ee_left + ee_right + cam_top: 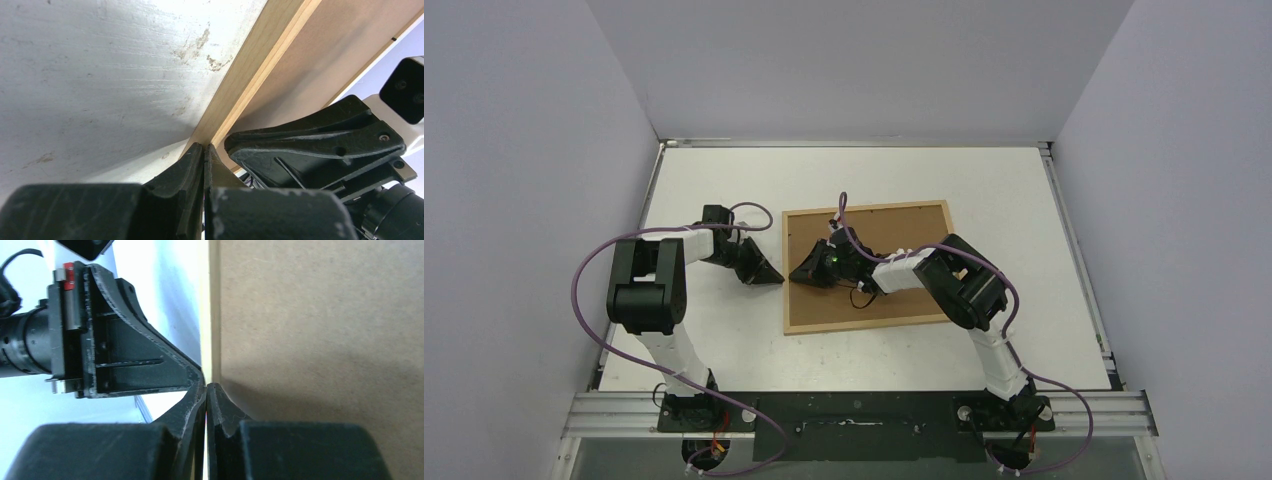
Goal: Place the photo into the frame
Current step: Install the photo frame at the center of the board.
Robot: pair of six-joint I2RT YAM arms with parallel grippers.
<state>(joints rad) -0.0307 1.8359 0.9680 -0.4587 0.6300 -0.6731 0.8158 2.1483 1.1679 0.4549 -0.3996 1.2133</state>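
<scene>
White counter, scuffed and stained in the left wrist view, enclosed by plain pale grey walls on three sides. Item one: the frame, thin light wood, lying flat with its plain brown backing board facing up; it sits directly under the right hand and immediately ahead of the left hand. Item two: the left hand, clenched with its two fingers pressed together and nothing visible between them, its tip set low against the outer side of the frame's light-wood rail where the rail meets the counter. Item three: the right hand, likewise clenched and holding nothing visible, reaching over the brown board with its tip at the same rail from the board side. The two hands face each other tip to tip across this rail, very close; whether they touch each other cannot be told. Item four: purple cables looping along both arms.
</scene>
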